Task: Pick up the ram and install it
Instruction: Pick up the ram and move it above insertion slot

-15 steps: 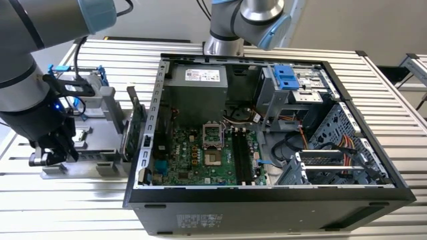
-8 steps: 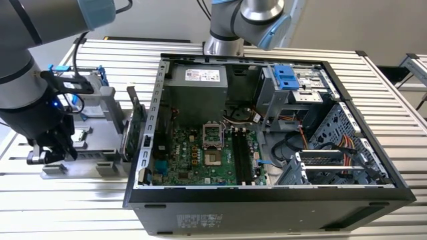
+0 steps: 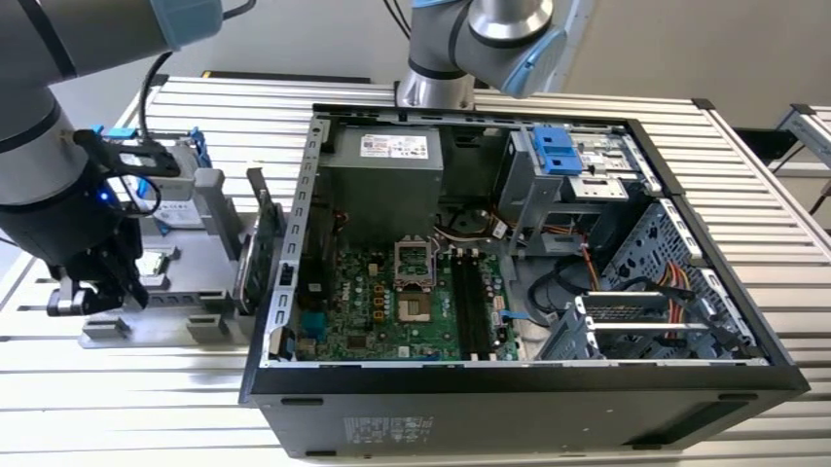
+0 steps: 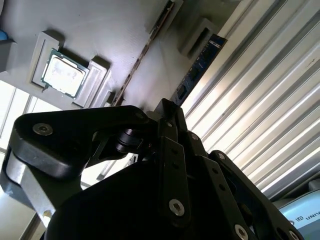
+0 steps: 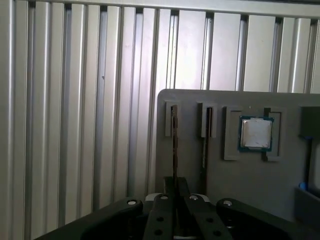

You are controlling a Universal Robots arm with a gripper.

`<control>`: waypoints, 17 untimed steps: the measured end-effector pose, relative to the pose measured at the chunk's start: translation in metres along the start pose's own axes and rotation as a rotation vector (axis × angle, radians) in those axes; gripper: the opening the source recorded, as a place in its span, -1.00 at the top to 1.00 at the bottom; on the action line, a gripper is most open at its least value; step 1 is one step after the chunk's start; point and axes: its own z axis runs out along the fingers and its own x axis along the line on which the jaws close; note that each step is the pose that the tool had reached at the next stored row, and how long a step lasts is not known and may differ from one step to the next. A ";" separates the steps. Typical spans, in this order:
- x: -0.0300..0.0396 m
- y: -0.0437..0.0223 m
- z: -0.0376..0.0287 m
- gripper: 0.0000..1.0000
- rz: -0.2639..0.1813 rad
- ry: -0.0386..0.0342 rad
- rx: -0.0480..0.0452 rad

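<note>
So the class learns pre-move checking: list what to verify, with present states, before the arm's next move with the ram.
1. Alignment: tool in line with the ram, edge-on in the first wrist view: ok.
2. Grip: ram held in the gripper, out of the grey holder slot: ok.
3. Clearance: second stick in the next slot, apart from the tool: ok.
4. Access: computer case open, motherboard exposed: ok.
5. Target: memory slots free, latches open: cannot tell.

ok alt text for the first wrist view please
The dark gripper holds the ram on edge above an empty slot of a grey holder. Beside it are a second thin board and a processor chip, all on a ribbed metal table.
</note>
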 end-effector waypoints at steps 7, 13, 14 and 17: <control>0.0000 0.0000 -0.0069 1.00 0.000 0.0000 0.0000; -0.0001 0.0001 -0.0127 1.00 0.000 0.0000 0.0000; -0.0001 0.0001 -0.0135 1.00 0.000 -0.0001 0.0001; -0.0001 0.0001 -0.0164 1.00 0.000 0.0000 0.0000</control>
